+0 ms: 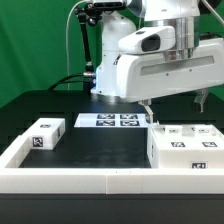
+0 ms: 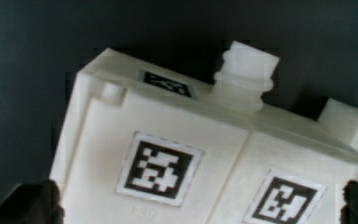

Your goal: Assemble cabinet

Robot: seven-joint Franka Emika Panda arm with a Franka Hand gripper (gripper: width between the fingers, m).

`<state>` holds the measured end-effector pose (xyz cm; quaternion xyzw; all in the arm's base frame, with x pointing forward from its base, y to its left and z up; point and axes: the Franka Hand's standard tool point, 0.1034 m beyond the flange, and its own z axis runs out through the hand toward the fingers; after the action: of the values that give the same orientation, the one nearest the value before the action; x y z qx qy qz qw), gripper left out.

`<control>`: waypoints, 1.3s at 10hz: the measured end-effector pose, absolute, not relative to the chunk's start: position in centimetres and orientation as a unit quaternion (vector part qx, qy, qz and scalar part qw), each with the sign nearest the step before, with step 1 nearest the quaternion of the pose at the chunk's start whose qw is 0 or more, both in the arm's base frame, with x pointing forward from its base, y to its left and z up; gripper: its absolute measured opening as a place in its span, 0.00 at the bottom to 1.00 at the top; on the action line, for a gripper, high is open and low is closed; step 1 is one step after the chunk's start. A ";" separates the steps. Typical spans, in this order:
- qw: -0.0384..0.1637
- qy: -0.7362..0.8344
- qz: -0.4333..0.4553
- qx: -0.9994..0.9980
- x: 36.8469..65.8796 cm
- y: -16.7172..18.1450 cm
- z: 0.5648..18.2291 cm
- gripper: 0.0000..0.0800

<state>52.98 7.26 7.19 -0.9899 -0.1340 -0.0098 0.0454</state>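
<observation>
While the gripper [image 2: 194, 208] hangs over the cabinet [image 2: 176, 130], its two dark fingertips [image 2: 34, 205] stand spread wide apart, nothing pinched between them. The wrist view shows the cabinet's white top face lying in the gap between the fingers, one fingertip near each of its long sides. Whether either fingertip touches the plastic cannot be told.

Two square black-and-white tags [image 2: 158, 165] sit side by side on that face between the fingers, with a thin seam running between them. Farther from the fingers, a smaller tag [image 2: 167, 83] lies near the cabinet's far edge, and a short white peg [image 2: 247, 65] sticks out past that edge.

Seen from the exterior view, the cabinet rests on the dark table [image 1: 100, 150] directly under the fingers, on the exterior view's right. A small white tagged block [image 1: 45, 133] stands well apart from the fingers, toward the exterior view's left. Between the two and a little farther back lies the marker board [image 1: 113, 121], flat on the table. The low white border rail [image 1: 90, 178] runs along the table's near edge, just beside the cabinet.
</observation>
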 end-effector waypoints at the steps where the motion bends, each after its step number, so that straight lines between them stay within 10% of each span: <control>1: 0.045 -0.085 -0.010 -0.995 52.4 7.8 7.0 1.00; 9: 0.057 0.046 -0.016 -0.997 50.0 9.1 6.0 1.00; 13: 0.030 0.027 -0.021 -0.999 48.6 9.2 4.0 1.00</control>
<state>48.56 9.22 4.03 -0.9990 0.0266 -0.0214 0.0301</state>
